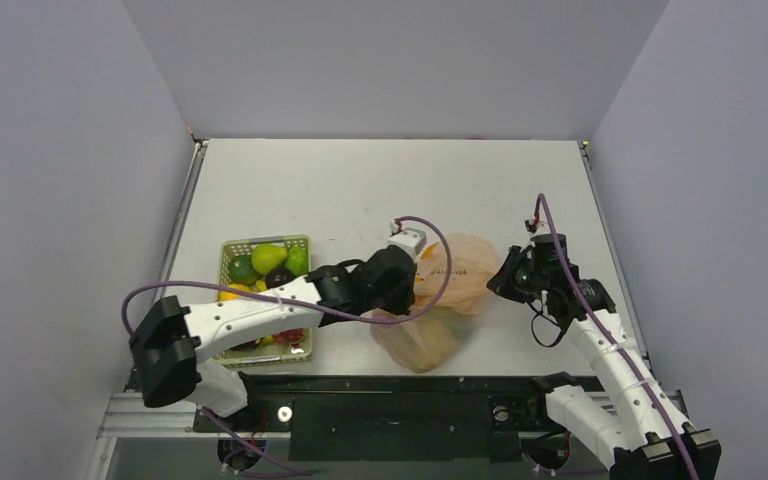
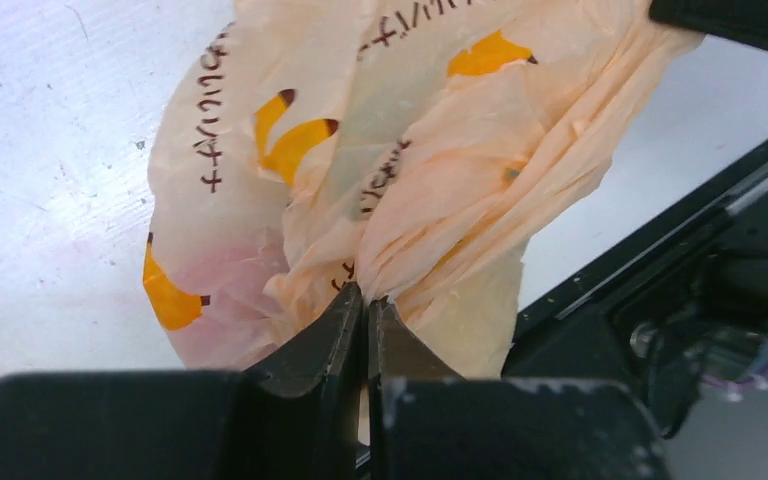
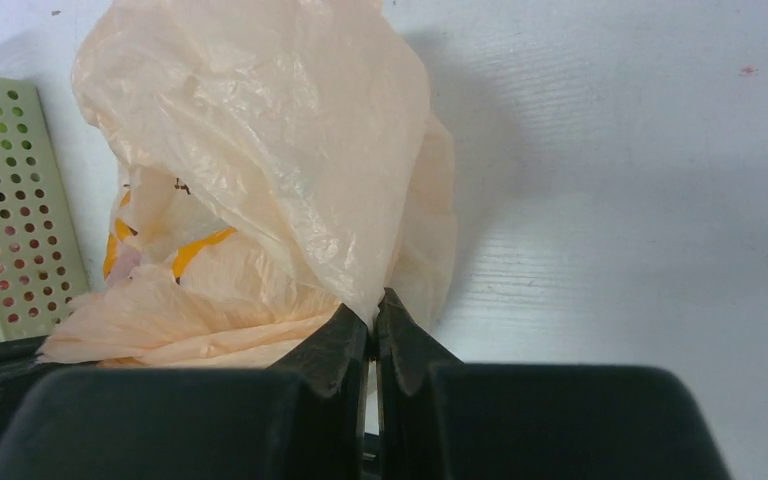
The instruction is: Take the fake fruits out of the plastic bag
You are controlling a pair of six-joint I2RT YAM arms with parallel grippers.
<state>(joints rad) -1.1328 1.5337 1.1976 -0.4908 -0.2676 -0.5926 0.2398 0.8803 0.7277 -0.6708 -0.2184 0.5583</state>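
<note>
Looking from above, we see the plastic bag point(image 1: 455, 270) lying crumpled on the counter point(image 1: 360, 190) close to its near edge, a little right of the middle, between our two tools. The left tool point(image 1: 415, 282) meets the bag's left side and the right tool point(image 1: 501, 281) its right side. In the left wrist view the left tool point(image 2: 367, 300) has its jaws pressed together on a gathered fold of the bag point(image 2: 410, 150), with the film bunching up beyond the tips. The right tool point(image 3: 372, 305) is likewise clamped on a pinch of the bag point(image 3: 260, 150), which rises above it in a loose hump.

Yellow-orange bananas point(image 2: 295, 140) are printed on the film, and beside them run lines of dark lettering point(image 2: 212, 120), turned sideways and creased; we cannot read it.

The fake fruits point(image 1: 268, 258) that we can see, in green, yellow, dark purple and red, sit in a light green basket point(image 1: 228, 250) near the near-left corner, just left of the bag.
</note>
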